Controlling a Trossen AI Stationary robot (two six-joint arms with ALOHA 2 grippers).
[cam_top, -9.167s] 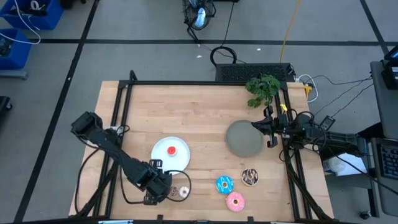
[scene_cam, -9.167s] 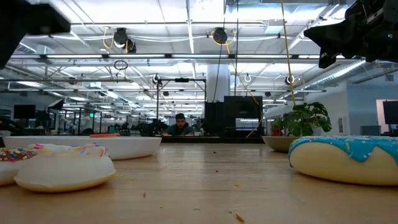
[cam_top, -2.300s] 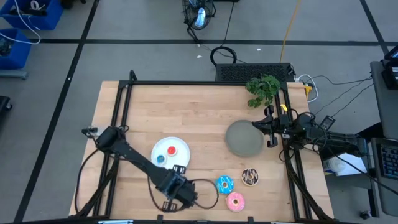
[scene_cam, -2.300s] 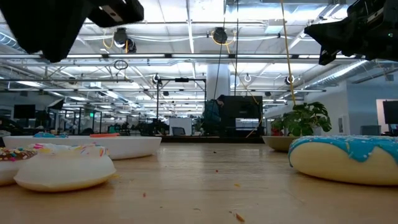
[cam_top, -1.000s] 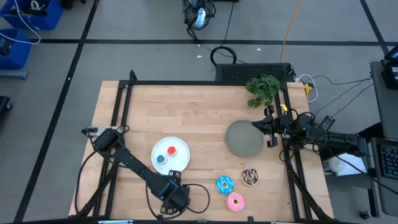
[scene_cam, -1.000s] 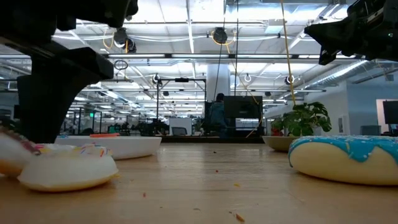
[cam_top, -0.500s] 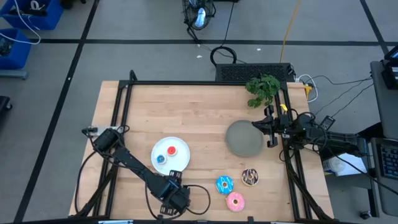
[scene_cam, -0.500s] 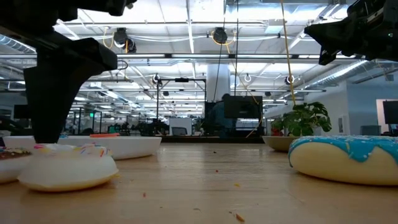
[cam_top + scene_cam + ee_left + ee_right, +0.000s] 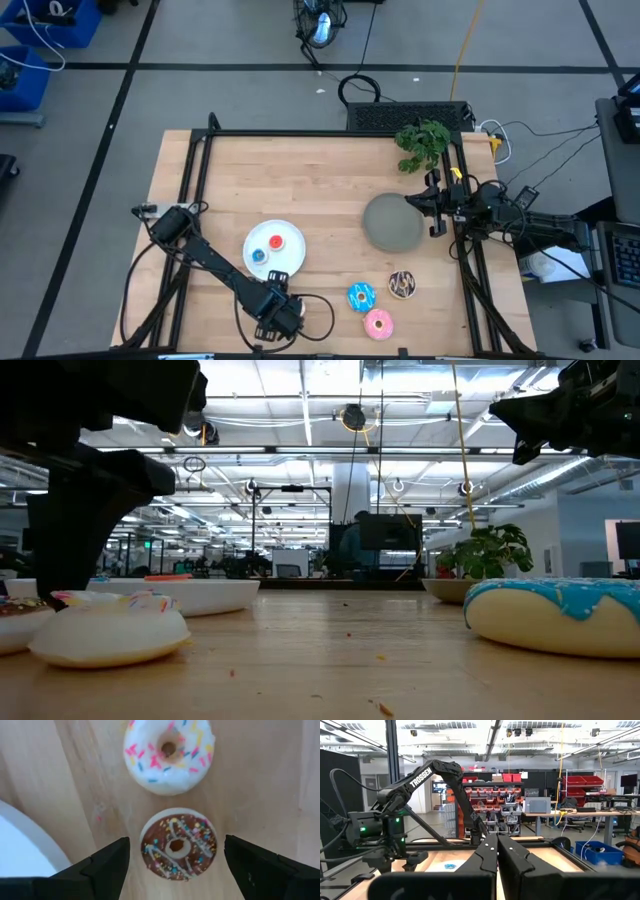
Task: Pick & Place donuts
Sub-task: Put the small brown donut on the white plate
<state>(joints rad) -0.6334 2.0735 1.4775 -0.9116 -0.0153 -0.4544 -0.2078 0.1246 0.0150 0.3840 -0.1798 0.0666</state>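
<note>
The left gripper [image 9: 175,865], jaws apart, straddles a chocolate donut [image 9: 178,844] beside the white plate [image 9: 20,850]. TROSSEN [image 9: 421,774] reads on that arm. The right gripper [image 9: 497,851] is closed near the grey plate [image 9: 392,222].

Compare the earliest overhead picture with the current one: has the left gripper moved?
Yes. The left gripper has shifted toward the blue-iced donut and the table's near edge, further from the white plate; it now hangs over the small chocolate donut.
</note>
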